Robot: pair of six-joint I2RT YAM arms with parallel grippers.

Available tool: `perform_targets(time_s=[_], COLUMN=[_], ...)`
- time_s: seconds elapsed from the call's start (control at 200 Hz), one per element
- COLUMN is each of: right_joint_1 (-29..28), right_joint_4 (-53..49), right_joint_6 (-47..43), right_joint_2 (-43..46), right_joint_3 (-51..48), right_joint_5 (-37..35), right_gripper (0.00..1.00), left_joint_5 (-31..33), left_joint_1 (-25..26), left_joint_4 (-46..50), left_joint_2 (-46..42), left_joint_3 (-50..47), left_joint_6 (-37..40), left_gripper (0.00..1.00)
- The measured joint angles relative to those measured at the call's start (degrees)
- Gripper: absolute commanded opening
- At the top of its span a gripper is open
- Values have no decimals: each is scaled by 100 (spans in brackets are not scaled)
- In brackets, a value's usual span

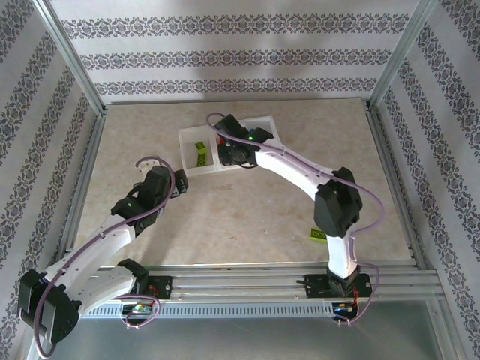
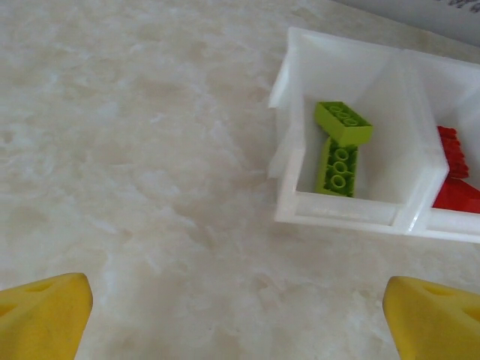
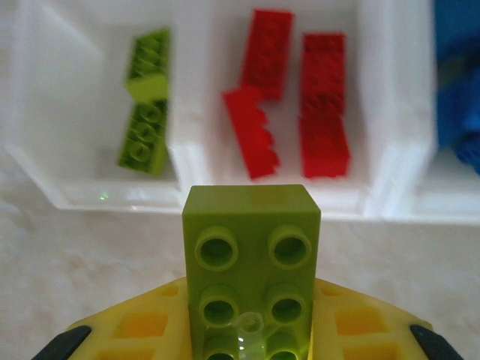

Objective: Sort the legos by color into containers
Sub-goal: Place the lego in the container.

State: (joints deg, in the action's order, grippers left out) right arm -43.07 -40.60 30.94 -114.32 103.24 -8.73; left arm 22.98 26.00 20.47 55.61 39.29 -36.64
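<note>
1. Left fingers: spread wide with nothing between them. The two yellow tips are seen at the bottom corners of the left wrist view, above bare table, near the outer front corner of the containers.
2. Right fingers: closed on a lime green lego, which is gripped at its lower end with its studs turned toward the wrist camera. Two columns of studs are counted on it.
3. In the right wrist view the held lego is seen before the near wall of the containers, roughly in line with the divider between the green bin and the red bin. In the top view the right fingers are placed over the tray's middle.
4. Green bin: two lime green legos are noted, one lying flat and the other resting tilted across its far end.
5. Middle bin: four red legos are noted, lying close together.
6. Third bin: blue legos are seen, too blurred to be counted.
7. A small lime green piece is seen on the table just beside the right arm's upright link. Dark marks are carried on it, but they are too small to be read.
</note>
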Motion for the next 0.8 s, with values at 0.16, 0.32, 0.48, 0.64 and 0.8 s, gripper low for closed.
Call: perform_targets(time_s=[0.16,0.32,0.48,0.64,0.8], right_joint_1=[-149,-240,-258,-258,-258], right_joint_4=[-35,-85,-133,-203,-280], right_joint_6=[-293,-540,-693,-743,-826], right_joint_2=[-835,-1587,-2212,-2636,-2929], right_joint_3=[1163,2083,2743,3174,3510], right_joint_5=[11,22,22,24,55], right_gripper=[27,29,32,34,42], left_joint_5=[-234,-393,-498,-564,-643], left_joint_1=[-278,-387,-437,-437,-437], left_joint_4=[22,44,59,59,57], left_joint_2=[0,0,2,4,4], left_joint_3=[-175,-221,-240,-243,-291], left_joint_6=[-216,-350,-407,-420,-420], left_gripper=[100,100,100,100,100])
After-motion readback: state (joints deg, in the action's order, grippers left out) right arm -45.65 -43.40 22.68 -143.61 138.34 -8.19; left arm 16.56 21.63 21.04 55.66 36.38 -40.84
